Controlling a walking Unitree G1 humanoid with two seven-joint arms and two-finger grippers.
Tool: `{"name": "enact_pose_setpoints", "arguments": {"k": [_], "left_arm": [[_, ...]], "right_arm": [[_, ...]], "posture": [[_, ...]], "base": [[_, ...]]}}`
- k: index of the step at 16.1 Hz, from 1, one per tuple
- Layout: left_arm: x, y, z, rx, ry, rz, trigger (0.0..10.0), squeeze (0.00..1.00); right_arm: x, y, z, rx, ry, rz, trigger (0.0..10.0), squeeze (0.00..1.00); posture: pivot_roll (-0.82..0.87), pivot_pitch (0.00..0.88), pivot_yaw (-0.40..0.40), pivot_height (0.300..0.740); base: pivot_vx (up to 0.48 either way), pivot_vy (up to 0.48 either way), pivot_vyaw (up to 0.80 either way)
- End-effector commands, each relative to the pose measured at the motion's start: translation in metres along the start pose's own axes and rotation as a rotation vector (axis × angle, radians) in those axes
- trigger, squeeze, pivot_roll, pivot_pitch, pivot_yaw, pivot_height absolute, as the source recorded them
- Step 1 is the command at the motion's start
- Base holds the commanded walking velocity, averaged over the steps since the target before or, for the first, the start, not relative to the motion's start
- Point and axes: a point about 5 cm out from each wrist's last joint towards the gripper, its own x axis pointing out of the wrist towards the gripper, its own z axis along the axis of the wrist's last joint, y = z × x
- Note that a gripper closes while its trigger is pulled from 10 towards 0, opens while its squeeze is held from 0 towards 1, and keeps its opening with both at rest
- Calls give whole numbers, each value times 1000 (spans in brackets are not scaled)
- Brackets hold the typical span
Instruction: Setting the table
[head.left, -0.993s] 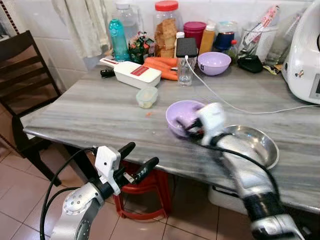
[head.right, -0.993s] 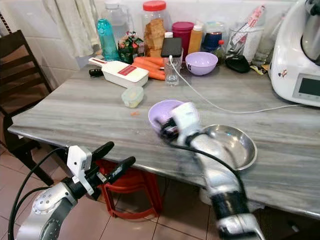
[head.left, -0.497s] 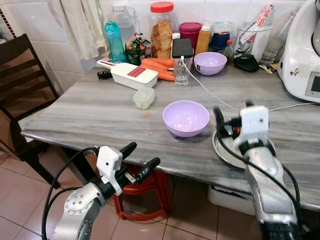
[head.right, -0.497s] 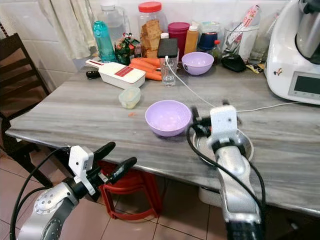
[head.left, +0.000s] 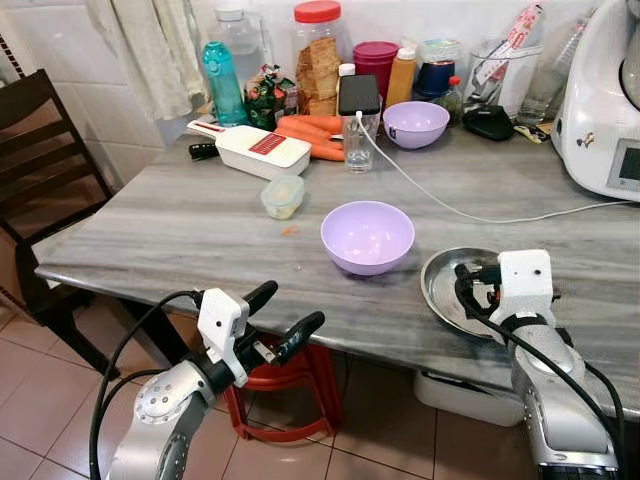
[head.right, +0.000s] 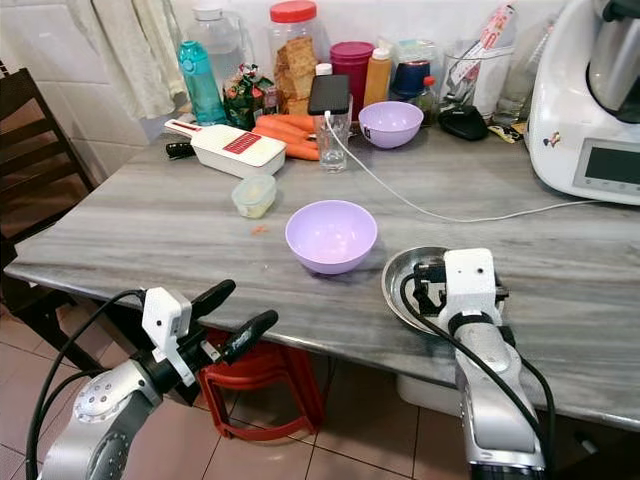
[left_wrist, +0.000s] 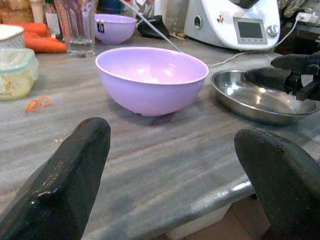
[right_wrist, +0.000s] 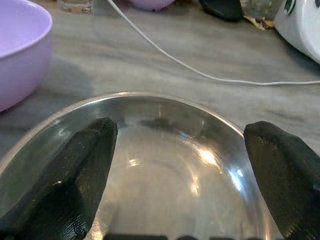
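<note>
A lilac bowl (head.left: 367, 236) stands upright in the middle of the grey marble table (head.left: 180, 230), free of both grippers. To its right, near the front edge, lies a shallow steel dish (head.left: 442, 288). My right gripper (head.left: 470, 287) hovers open just over that dish, a finger (right_wrist: 80, 170) on each side of its hollow (right_wrist: 165, 150), holding nothing. My left gripper (head.left: 285, 312) is open too, above the table's front edge, pointing at the lilac bowl (left_wrist: 150, 80) with the steel dish (left_wrist: 260, 100) beyond it.
A second lilac bowl (head.left: 416, 123), a glass with a phone (head.left: 357, 130), jars, carrots and a white slicer (head.left: 255, 150) crowd the back. A white cable (head.left: 440, 205) runs to the white appliance (head.left: 600, 110) at right. A small lidded tub (head.left: 283, 196), dark chair (head.left: 40, 160), red stool (head.left: 285, 375).
My right gripper let go of the lilac bowl, swung right and came down over the steel dish. The bowl stays on the table. The left arm has barely moved.
</note>
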Motion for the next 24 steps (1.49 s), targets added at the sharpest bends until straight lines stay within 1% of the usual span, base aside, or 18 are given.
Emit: {"name": "enact_pose_setpoints", "arguments": {"k": [1,2,3,6,7,8,9,11,12,14,16,22,24], "left_arm": [[0,0,-1,9,10,-16,10000,0],[1,0,-1,4,12,-27,10000,0],[1,-1,-1,0,11,-34,10000,0],[1,-3,-2,-15,16,-67,10000,0],[0,-4,-1,-16,24,-81,10000,0],[0,-4,-1,-15,25,-83,10000,0],[0,-4,-1,-14,24,-84,10000,0],[1,-4,0,-3,28,-91,10000,0],[1,-4,0,-3,28,-92,10000,0],[2,-5,1,1,32,-99,10000,0],[2,-5,0,2,33,-96,10000,0],[2,-7,0,4,35,-91,10000,0],[3,-8,1,7,35,-91,10000,0]], "right_arm": [[4,0,4,11,7,16,10000,1000],[6,0,2,17,42,36,10000,522],[7,1,1,14,61,44,10000,0],[7,7,-7,6,119,92,10000,0],[6,15,-12,27,150,123,10000,0],[7,17,-13,35,158,135,10000,0],[7,18,-14,41,162,141,10000,0],[8,26,-13,70,169,186,10000,0],[8,26,-13,72,171,188,10000,0],[11,35,-9,81,172,224,10000,0],[12,40,-8,85,169,241,10000,0],[19,45,-3,111,161,260,10000,0],[22,51,-2,120,149,276,10000,0]], "posture": [[-103,0,87,740],[-101,0,84,740],[-100,0,83,740],[-96,0,79,740],[-96,0,80,740],[-96,0,81,740],[-97,0,82,740],[-99,0,85,740],[-99,0,85,740],[-95,0,82,740],[-93,0,79,740],[-86,0,72,740],[-85,0,69,740]], "base": [[0,0,0],[0,0,0],[0,0,0],[0,0,0],[0,0,0],[0,0,0],[0,0,0],[0,0,0],[0,0,0],[0,0,0],[0,0,0],[0,0,0],[0,0,0]]}}
